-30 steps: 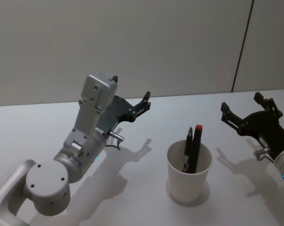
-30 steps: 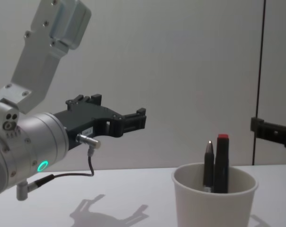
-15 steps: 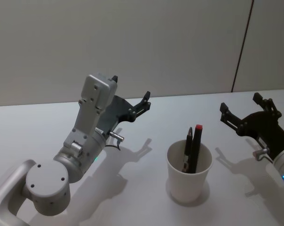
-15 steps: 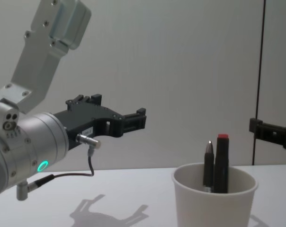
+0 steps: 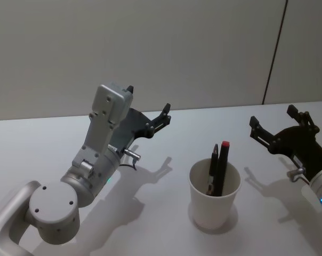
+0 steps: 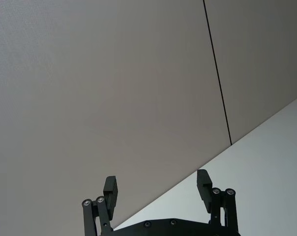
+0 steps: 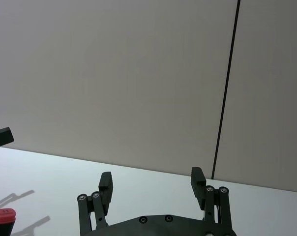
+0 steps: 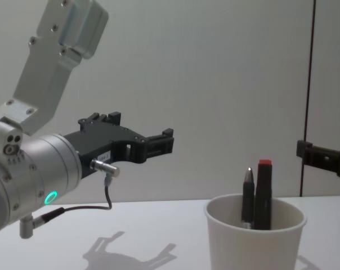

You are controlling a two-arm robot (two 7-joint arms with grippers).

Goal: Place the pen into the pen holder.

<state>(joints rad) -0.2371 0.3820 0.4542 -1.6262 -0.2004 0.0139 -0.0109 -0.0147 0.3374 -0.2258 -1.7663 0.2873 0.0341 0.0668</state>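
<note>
The pen holder (image 5: 214,193), a white paper cup, stands on the white desk (image 5: 54,144) toward its near edge, right of the middle. Two pens stand in it, leaning together: a dark pen (image 5: 212,168) with a pointed tip and, touching it on the right, a black pen with a red cap (image 5: 223,165). Both rise above the cup's rim.

The left gripper (image 5: 149,112) hangs above the desk to the left of the cup and farther back, well apart from it, its fingers spread wide with nothing between them. The right gripper (image 5: 273,121) hovers to the right of the cup, also farther back and apart from it, its fingers likewise spread and empty. The cup sits between the two, nearer the desk's front edge than either.

The chest view sees the cup (image 8: 254,233) from the side, with the pen tips standing clear above its rim. The left wrist view looks past its own spread fingertips (image 6: 111,188) to the wall and the desk's far edge. The right wrist view catches the red cap (image 7: 3,217) at its border.
</note>
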